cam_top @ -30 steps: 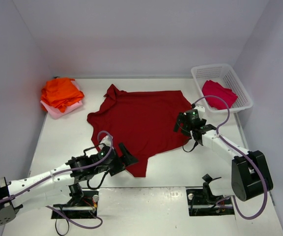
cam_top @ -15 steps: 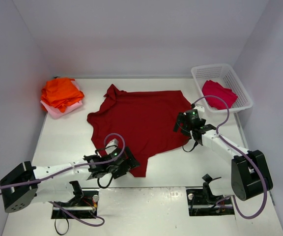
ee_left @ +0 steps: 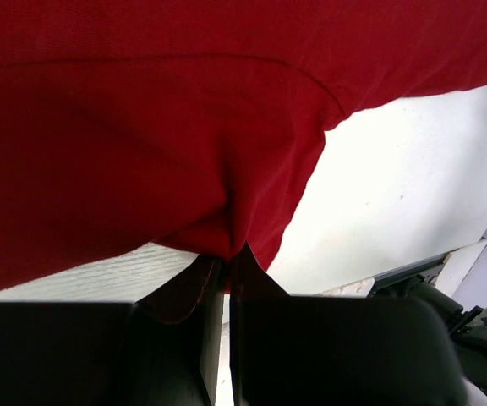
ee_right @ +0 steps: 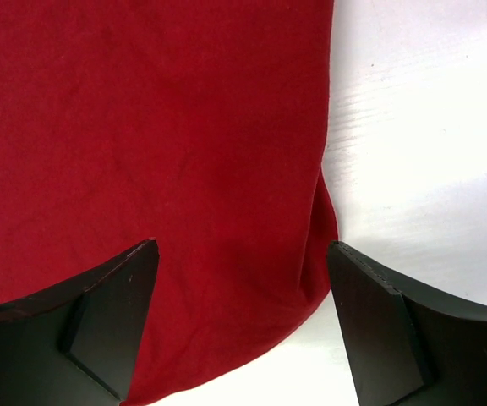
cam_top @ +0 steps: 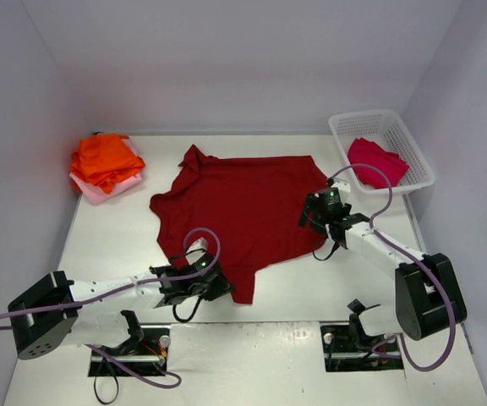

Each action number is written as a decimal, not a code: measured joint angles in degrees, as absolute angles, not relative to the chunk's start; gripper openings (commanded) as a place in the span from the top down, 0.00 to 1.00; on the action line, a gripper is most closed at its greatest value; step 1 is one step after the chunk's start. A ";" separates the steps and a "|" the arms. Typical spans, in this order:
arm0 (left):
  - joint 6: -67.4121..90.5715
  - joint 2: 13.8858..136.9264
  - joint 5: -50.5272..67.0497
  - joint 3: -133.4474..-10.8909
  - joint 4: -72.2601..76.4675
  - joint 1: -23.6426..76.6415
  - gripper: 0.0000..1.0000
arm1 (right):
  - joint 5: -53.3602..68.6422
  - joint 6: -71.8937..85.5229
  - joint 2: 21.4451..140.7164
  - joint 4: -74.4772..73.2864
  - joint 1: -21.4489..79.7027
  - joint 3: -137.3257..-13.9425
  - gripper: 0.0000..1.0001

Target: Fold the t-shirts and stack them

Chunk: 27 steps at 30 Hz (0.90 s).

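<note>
Dark red t-shirt [cam_top: 243,211] lies spread and lightly rumpled in the middle of the bench [cam_top: 108,245], its near corner pinched in the closed left pincer [ee_left: 228,266]. Right pincer [ee_right: 242,262] stands open astride the shirt's right edge. Bare bench flanks both sides. Far left, orange t-shirts [cam_top: 104,159] sit on 1 pale pink t-shirt [cam_top: 100,193]; 1 crimson t-shirt [cam_top: 376,161] lies in the white basket [cam_top: 413,144].

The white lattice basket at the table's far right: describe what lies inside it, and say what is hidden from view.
A crumpled crimson t-shirt lies inside the white basket. Whether anything lies beneath it cannot be seen.
</note>
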<state>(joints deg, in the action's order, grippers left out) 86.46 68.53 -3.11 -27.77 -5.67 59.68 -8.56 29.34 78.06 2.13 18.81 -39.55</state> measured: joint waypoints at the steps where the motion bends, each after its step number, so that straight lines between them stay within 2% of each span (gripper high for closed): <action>1: 86.41 68.40 -3.09 -27.77 -5.67 59.68 1.00 | -8.56 29.32 78.13 2.31 18.81 -39.55 0.23; 12: 85.80 58.39 -3.27 -27.90 -12.78 59.68 1.00 | -8.54 28.99 78.87 2.63 18.81 -39.55 0.24; 24: 87.72 21.30 -7.38 -31.40 -42.59 60.16 1.00 | -7.88 28.84 77.10 0.14 18.81 -39.55 0.27; 27: 88.62 15.51 -9.02 -31.86 -47.99 60.16 1.00 | -6.63 29.50 75.40 -1.23 18.90 -39.55 0.28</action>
